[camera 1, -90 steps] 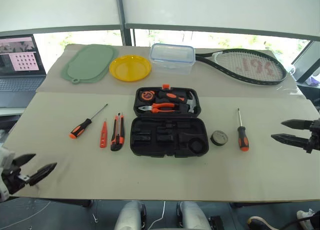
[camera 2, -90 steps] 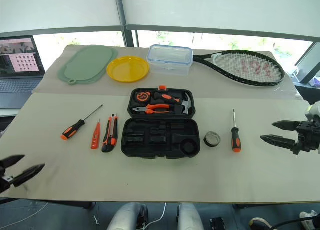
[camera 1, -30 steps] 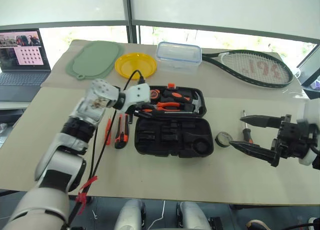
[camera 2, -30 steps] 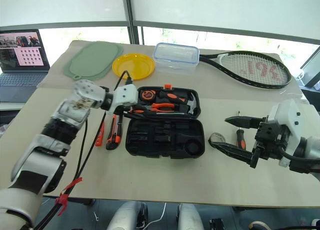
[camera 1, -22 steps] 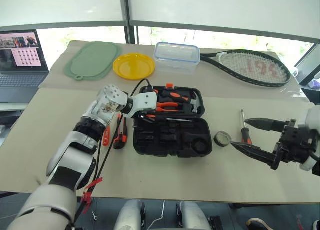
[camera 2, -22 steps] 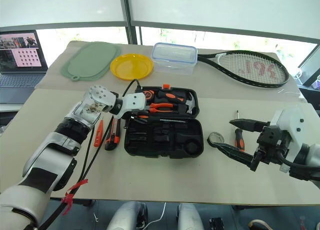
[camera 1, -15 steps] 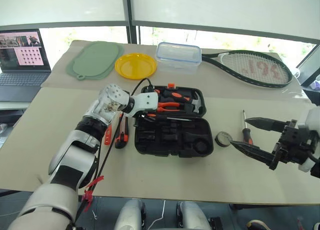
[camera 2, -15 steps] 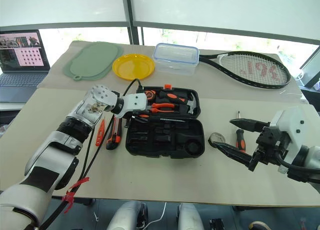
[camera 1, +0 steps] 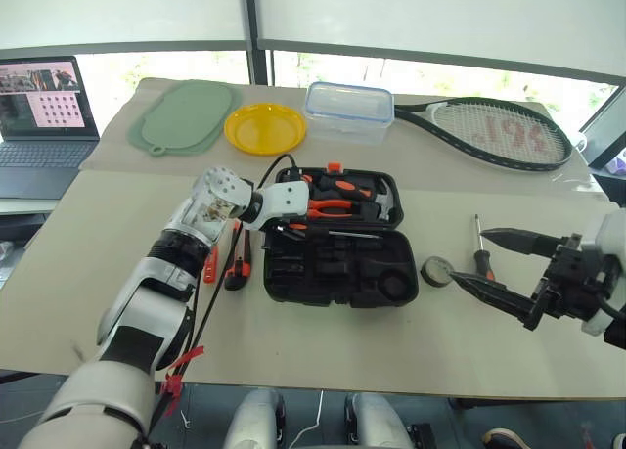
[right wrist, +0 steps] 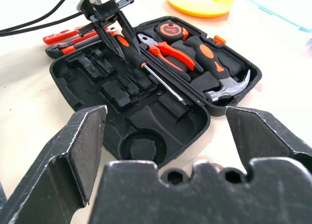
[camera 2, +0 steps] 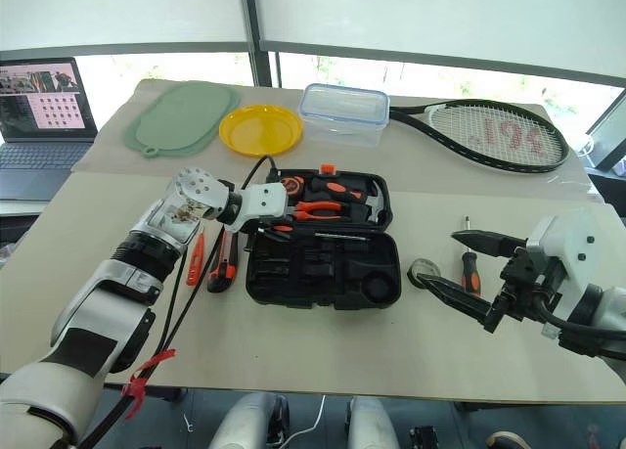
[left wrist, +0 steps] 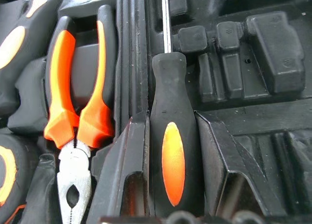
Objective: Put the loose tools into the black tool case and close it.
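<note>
the left gripper [left wrist: 173, 151] is clamped on a screwdriver [left wrist: 173, 136], held over the hinge line of the open black tool case [camera 1: 337, 273] at bench [camera 1: 293, 351] centre. the right gripper [camera 1: 489, 263] is held with jaws wide apart beside the tape roll [camera 1: 435, 271] and second screwdriver [camera 1: 479, 253], right of the case. the utility knife [camera 2: 227, 256] and tester pen [camera 2: 195, 258] lie left of it.

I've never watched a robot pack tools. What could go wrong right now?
The left pincer grips a screwdriver over the case; let go off its slot, it may block closing. The open right pincer hangs near the tape roll and could knock it.
</note>
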Robot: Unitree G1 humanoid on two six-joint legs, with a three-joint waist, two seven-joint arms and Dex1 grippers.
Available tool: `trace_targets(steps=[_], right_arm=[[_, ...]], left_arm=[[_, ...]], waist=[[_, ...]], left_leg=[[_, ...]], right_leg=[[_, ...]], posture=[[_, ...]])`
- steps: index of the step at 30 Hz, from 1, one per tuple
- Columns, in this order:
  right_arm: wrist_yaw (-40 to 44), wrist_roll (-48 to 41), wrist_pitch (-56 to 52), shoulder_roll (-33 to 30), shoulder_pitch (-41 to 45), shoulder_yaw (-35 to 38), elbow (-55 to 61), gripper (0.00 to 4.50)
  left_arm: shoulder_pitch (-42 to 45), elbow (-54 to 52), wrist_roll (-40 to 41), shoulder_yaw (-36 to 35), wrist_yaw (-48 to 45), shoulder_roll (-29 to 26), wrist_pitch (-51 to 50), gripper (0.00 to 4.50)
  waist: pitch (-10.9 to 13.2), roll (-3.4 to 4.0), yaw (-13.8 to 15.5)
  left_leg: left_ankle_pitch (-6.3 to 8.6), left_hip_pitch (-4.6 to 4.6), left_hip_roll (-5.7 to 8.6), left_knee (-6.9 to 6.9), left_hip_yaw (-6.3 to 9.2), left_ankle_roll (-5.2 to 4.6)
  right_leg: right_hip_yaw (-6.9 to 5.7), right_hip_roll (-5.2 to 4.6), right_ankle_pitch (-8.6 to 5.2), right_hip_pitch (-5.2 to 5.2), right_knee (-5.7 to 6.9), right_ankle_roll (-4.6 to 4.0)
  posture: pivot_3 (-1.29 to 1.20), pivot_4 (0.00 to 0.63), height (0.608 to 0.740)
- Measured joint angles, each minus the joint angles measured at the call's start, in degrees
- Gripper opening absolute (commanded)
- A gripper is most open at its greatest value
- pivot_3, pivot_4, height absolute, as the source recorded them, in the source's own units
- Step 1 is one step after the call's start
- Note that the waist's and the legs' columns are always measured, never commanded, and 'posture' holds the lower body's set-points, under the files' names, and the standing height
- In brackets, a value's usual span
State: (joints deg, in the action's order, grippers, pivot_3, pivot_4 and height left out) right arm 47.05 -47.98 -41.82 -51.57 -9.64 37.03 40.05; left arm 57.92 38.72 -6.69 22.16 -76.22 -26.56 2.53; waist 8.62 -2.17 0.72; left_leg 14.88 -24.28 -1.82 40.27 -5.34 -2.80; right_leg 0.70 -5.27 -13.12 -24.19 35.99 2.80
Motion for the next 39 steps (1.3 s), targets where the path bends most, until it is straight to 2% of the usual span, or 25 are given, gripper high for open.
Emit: trace_targets(steps=[7,15,17,23,27,30,35,38,39], right_arm=[[-1.26,0.00,0.00,0.00,0.50,-0.63,0.09,4.50],[-2.32,-0.06,0.00,0.01,0.89,-1.71,0.81,4.50],[-2.66,-0.09,0.00,0.06,1.01,-2.01,1.15,4.50],[-3.42,-0.52,0.00,0.33,1.10,-2.40,1.58,4.50],[-3.45,-0.60,0.00,0.33,1.06,-2.44,1.64,4.50],[-3.46,-0.59,0.00,0.33,1.05,-2.57,1.63,4.50],[-3.47,-0.57,0.00,0.33,1.59,-3.25,1.53,4.50],[-3.50,-0.56,0.00,0.32,2.06,-4.00,1.45,4.50],[-3.53,-0.58,0.00,0.33,2.17,-4.27,1.43,4.50]], left_arm=[[-1.03,-2.03,-2.16,0.93,0.55,-0.49,-2.09,0.89],[0.01,0.36,-3.51,1.09,2.38,0.65,-2.19,0.89],[0.00,0.35,-3.00,0.83,1.45,0.83,-3.45,1.91],[-0.15,-1.79,-2.90,0.95,-0.25,0.30,-4.48,3.82],[-0.07,-4.10,-2.03,-0.78,0.00,-0.47,-6.40,3.82],[0.59,-4.42,-1.09,-1.76,-0.08,-0.87,-6.70,3.06],[0.74,-3.83,-1.15,-1.74,-0.24,-0.26,-5.96,1.22],[0.81,-1.42,-1.99,-0.90,0.89,1.68,-4.03,0.23],[0.84,-0.30,-2.26,-0.68,1.42,2.45,-3.41,0.05]], waist=[[0.00,0.00,0.15],[0.00,0.00,0.16],[0.00,0.00,0.17],[0.00,0.00,0.24],[0.00,0.00,0.10],[0.00,0.00,0.07],[0.00,0.00,0.12],[0.00,0.00,0.21],[0.00,0.00,0.19]], left_leg=[[0.00,0.00,0.01,0.02,0.01,0.00],[0.00,0.04,0.01,0.13,0.05,0.00],[0.00,0.03,0.00,0.13,0.06,0.00],[-0.01,-0.01,0.00,0.15,0.07,-0.01],[-0.01,-0.02,-0.01,0.15,0.08,-0.01],[-0.01,-0.01,0.00,0.15,0.07,-0.01],[-0.01,-0.01,0.01,0.15,0.07,-0.01],[-0.01,-0.01,0.03,0.15,0.07,-0.01],[-0.01,-0.02,0.03,0.15,0.07,-0.01]], right_leg=[[-0.01,-0.01,0.00,0.02,0.00,0.00],[-0.01,0.00,0.01,0.07,0.11,0.00],[-0.01,0.00,0.01,0.06,0.11,0.00],[-0.01,0.00,0.01,0.04,0.11,0.01],[-0.01,0.00,0.01,0.02,0.10,0.01],[-0.01,0.00,0.01,0.02,0.10,0.01],[-0.01,0.00,0.01,0.03,0.10,0.01],[-0.01,0.00,0.01,0.04,0.09,0.02],[-0.01,0.00,0.01,0.03,0.09,0.02]], posture=[[0.00,0.150,0.738],[0.00,0.150,0.738],[0.00,0.150,0.738],[0.00,0.150,0.738],[0.00,0.150,0.738],[0.00,0.150,0.738],[0.00,0.150,0.738],[0.00,0.150,0.738],[0.00,0.150,0.738]])
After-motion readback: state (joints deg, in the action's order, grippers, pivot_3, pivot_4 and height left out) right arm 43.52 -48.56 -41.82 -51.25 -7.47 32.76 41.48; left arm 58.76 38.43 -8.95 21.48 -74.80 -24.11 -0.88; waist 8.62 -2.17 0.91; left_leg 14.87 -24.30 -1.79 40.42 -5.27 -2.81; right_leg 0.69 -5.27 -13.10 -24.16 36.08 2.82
